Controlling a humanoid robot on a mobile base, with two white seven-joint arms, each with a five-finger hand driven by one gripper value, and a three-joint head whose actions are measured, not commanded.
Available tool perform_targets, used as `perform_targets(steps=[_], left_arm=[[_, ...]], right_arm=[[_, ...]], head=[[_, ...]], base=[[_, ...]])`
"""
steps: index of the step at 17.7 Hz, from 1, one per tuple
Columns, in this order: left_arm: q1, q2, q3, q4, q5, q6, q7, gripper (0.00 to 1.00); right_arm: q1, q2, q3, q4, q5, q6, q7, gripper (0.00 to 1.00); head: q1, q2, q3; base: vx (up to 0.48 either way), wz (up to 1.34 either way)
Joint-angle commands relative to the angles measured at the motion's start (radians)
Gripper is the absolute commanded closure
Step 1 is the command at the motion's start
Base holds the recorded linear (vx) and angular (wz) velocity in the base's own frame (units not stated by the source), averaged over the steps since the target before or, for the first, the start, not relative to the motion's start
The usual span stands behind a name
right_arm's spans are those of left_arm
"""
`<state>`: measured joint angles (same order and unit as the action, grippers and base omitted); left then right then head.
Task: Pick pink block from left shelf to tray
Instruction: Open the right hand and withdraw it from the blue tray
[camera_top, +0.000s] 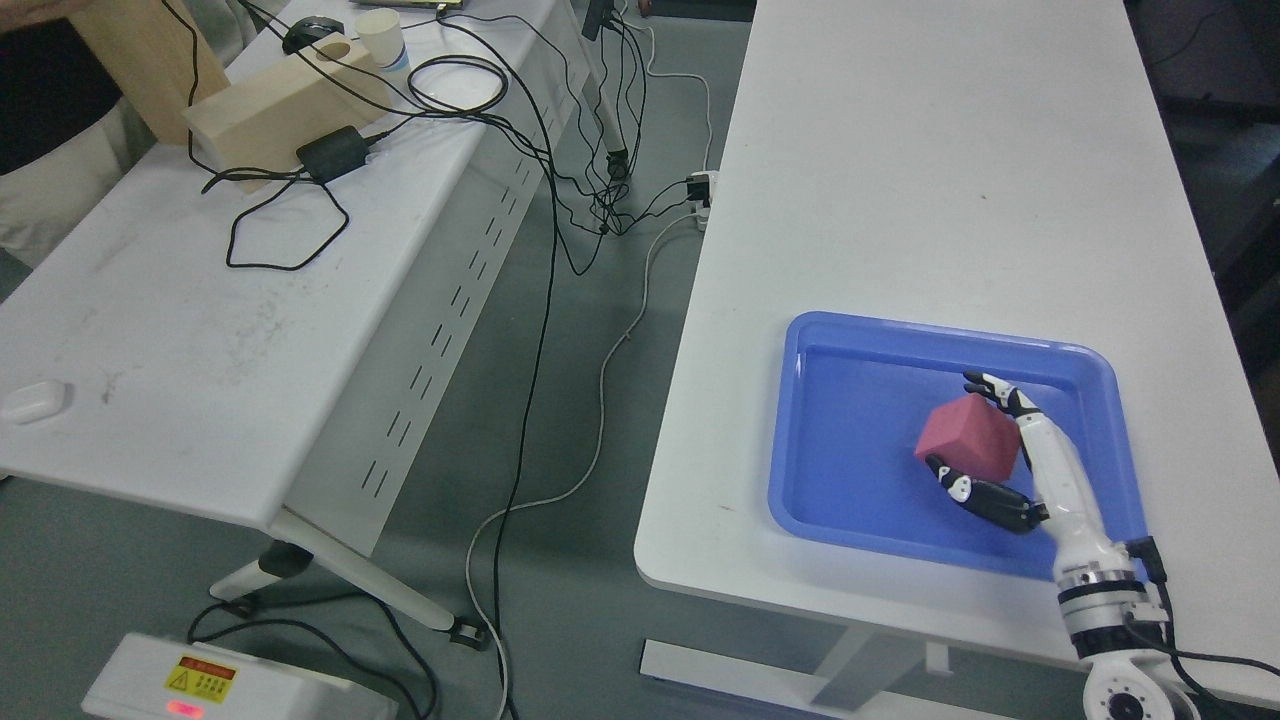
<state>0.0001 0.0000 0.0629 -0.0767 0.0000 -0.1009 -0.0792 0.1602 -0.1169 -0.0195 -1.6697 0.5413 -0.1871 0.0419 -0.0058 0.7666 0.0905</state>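
Observation:
The pink block (968, 438) is a cube held over the inside of the blue tray (850, 480) on the right-hand white table. My right hand (958, 428) reaches in from the lower right and is shut on the block, one finger (990, 384) over its top corner and the thumb under its lower edge. Whether the block touches the tray floor I cannot tell. My left arm does not show in the head view.
A second white table (180, 330) stands at the left with a wooden box (285, 110), a black power adapter, tangled cables, a paper cup (381, 36) and a small white case (35, 400). Cables trail across the floor gap between the tables. A person's clothing shows at the top left.

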Motion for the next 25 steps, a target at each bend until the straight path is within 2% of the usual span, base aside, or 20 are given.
perform_targets(steps=[1, 3, 6, 9, 11, 25], left_arm=[[0.009, 0.017, 0.000, 0.000, -0.002, 0.000, -0.001, 0.00], [0.009, 0.017, 0.000, 0.000, -0.002, 0.000, -0.001, 0.00], [0.009, 0.017, 0.000, 0.000, -0.002, 0.001, -0.001, 0.00], [0.009, 0.017, 0.000, 0.000, -0.002, 0.000, -0.001, 0.00], [0.009, 0.017, 0.000, 0.000, -0.002, 0.000, -0.001, 0.00], [0.009, 0.017, 0.000, 0.000, -0.002, 0.000, -0.001, 0.00]], right_arm=[[-0.001, 0.025, -0.046, 0.002, -0.162, 0.001, -0.002, 0.10], [-0.002, 0.028, -0.056, 0.001, -0.214, 0.005, -0.002, 0.01], [-0.007, 0.040, -0.091, -0.002, -0.271, 0.002, -0.008, 0.00], [-0.010, 0.043, -0.126, -0.002, -0.470, -0.002, -0.008, 0.00], [-0.010, 0.043, -0.168, -0.002, -0.523, 0.001, -0.007, 0.00], [-0.011, 0.049, -0.183, -0.001, -0.526, 0.069, -0.004, 0.00]], head=[[0.0000, 0.000, 0.000], [0.0000, 0.000, 0.000], [0.0000, 0.000, 0.000], [0.0000, 0.000, 0.000], [0.0000, 0.000, 0.000], [0.0000, 0.000, 0.000]], base=[[0.000, 0.00], [0.000, 0.00], [0.000, 0.00], [-0.015, 0.00], [-0.040, 0.00], [-0.113, 0.02]])
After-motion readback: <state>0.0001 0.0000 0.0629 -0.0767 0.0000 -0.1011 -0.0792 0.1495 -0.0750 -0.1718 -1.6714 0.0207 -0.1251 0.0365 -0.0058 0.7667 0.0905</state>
